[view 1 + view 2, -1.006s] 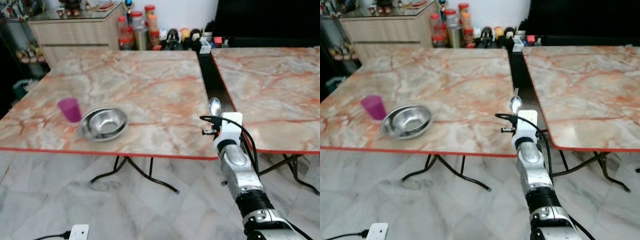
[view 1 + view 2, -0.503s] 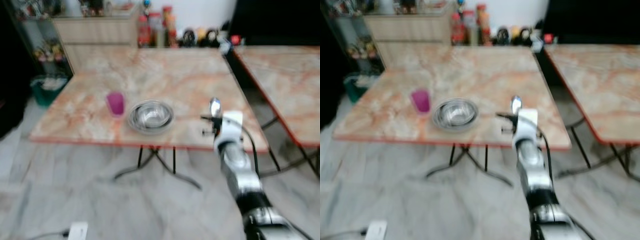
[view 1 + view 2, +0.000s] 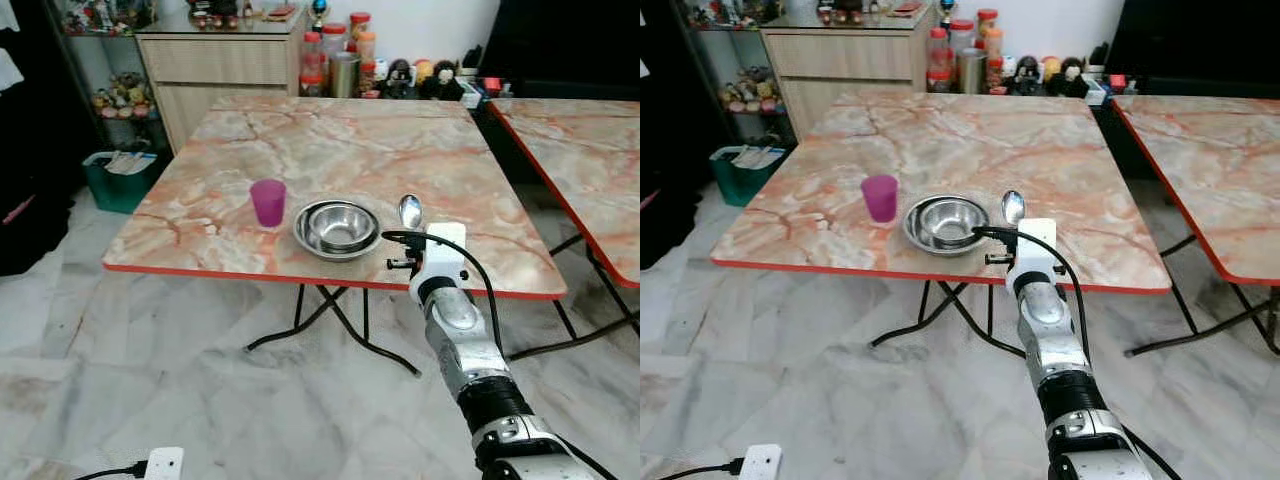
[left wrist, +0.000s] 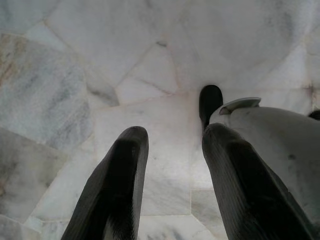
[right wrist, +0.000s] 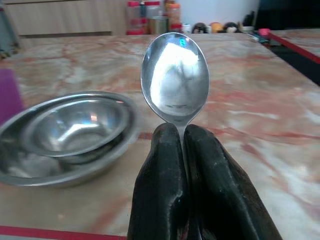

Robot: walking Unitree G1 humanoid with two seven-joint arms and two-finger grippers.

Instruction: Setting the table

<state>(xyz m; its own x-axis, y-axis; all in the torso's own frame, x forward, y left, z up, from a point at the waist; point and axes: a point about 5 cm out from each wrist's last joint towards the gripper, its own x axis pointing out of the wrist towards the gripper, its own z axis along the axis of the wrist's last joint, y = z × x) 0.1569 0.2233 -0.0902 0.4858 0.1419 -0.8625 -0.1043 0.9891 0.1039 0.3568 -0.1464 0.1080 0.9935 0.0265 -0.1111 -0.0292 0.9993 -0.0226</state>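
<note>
My right gripper [image 5: 181, 137] is shut on a metal spoon [image 3: 410, 210], whose bowl [image 5: 174, 77] stands upright above the fingertips. It hovers over the near right part of the marble table [image 3: 350, 150], just right of a steel bowl [image 3: 337, 227]. A second, smaller bowl nests inside the steel bowl [image 5: 75, 132]. A purple cup [image 3: 267, 201] stands left of the bowl. My left gripper [image 4: 170, 150] hangs open over the pale floor, with nothing between its fingers [image 4: 122, 185].
A second marble table [image 3: 580, 150] stands to the right across a gap. A wooden cabinet [image 3: 220, 60] with bottles and jars beside it lines the back wall. A green bin [image 3: 120, 180] sits at the left. A white power strip [image 3: 160, 463] lies on the floor.
The camera has shifted, so the table now appears farther off and more to the right of view. My right gripper still holds the spoon, now closer to the steel bowl.
</note>
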